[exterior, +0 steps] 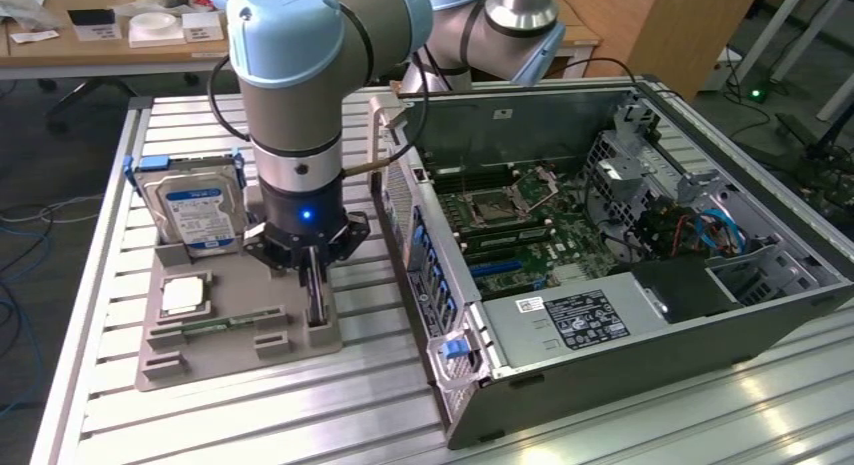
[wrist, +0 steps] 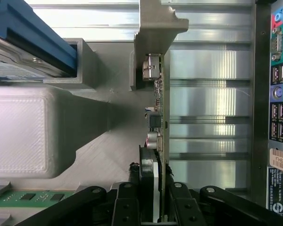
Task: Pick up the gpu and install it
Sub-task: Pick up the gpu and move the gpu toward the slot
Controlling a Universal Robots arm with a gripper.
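The gpu (wrist: 158,113), clamped edge-on by the gripper (wrist: 153,190) at the exterior view's lower left, could snag its holder (exterior: 174,370) if lifted crooked.

gpu (wrist: 159,120) board green, cooler black; hard drive (exterior: 191,213) label blue-white; holder (exterior: 214,363) grey.

The gpu (wrist: 158,120), a thin green circuit card with small components and a silver end bracket, stands upright on edge in the grey holder (exterior: 200,365).
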